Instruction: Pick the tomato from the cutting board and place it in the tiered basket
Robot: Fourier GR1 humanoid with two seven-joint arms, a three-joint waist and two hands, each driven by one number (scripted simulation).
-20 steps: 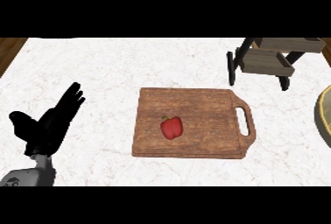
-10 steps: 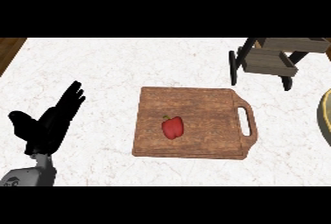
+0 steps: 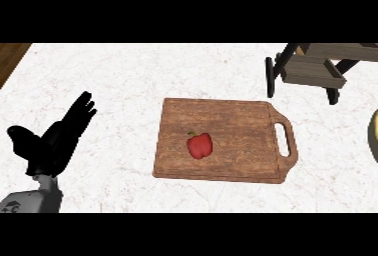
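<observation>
The tomato (image 3: 199, 145) lies on the cutting board (image 3: 221, 120), untouched. My left hand (image 3: 55, 142) rests open at nine o'clock. Next: grasp it, then carry toward the tiered basket (image 3: 314, 70) at two o'clock.

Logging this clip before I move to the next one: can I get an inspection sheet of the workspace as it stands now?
Surface: white marbled counter; a strip of brown wood shows at the far left corner.
Job's things: red tomato lies on the wooden cutting board, left of centre, untouched. The board's handle points right. Tiered basket stands at the far right, apart from the board.
Clutter: a curved yellowish rim at the right edge, cut off; cannot tell what it is.
Robot hands: left robot hand open, fingers straight, over the counter left of the board, holding nothing. Right robot hand not in view.
Cables: nothing seen.
Surroundings: nothing seen beyond the counter.
</observation>
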